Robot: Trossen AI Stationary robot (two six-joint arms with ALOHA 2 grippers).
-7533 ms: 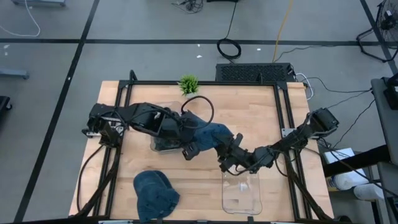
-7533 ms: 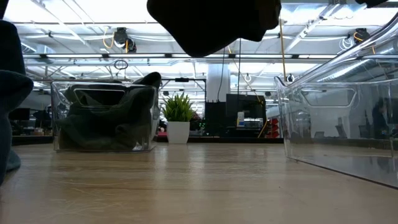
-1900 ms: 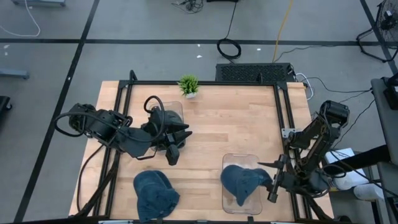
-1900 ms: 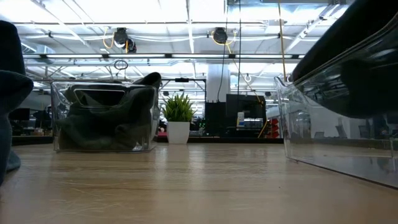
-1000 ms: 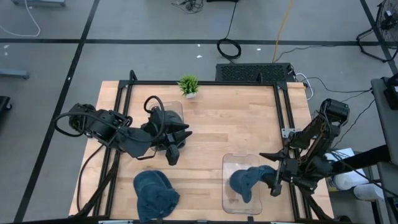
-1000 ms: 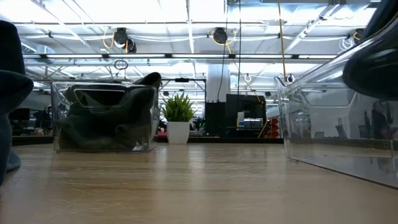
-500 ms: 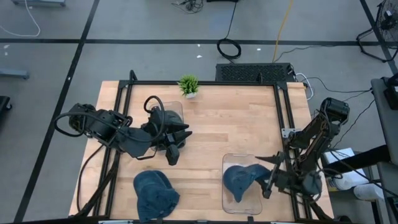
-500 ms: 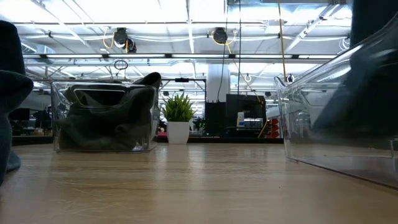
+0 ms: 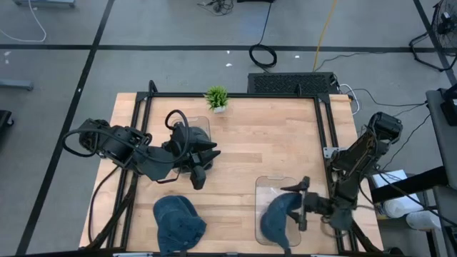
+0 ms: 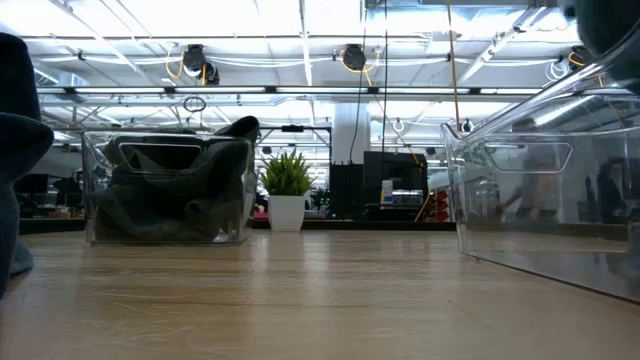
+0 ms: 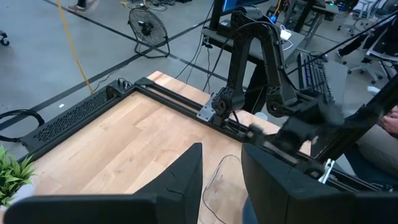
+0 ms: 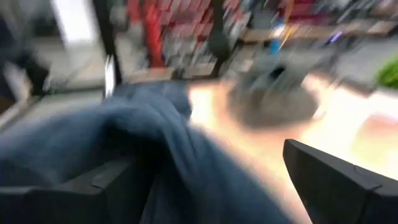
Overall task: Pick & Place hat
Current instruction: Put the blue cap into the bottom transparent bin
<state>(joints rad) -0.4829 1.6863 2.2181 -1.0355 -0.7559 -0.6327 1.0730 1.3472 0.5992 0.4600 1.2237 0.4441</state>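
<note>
L arm: dark left gripper (image 9: 201, 171) hovers over the light wooden table (image 9: 271, 143), left of centre, just beside the clear plastic bin w/ dark cloth inside (image 10: 167, 188) near the back-left part. Fingers a little apart, nothing between them; wrist view shows a narrow gap betw the two dark fingers (image 11: 180, 180).
Loose hat: blue denim cap (image 9: 178, 223) lies flat on table by the front edge, left of centre, well apart from both grippers.
Plant: small green potted plant (image 9: 216, 98) at the back edge, left of centre; low view has it just beside the cloth bin.
Bin R: clear plastic bin, rectangular (image 9: 274, 187), at the front edge, right of centre.
Task hat: second blue denim hat (image 9: 278, 217) is up at the right gripper over that bin, bunched up, towards the bin's front half.
R arm: dark right gripper (image 9: 298, 203) at the bin's right side, touching or just beside the hat – can't tell which. Fingers spread wide; wrist view shows blue fabric betw the two fingers (image 12: 336, 180), not pinched.
</note>
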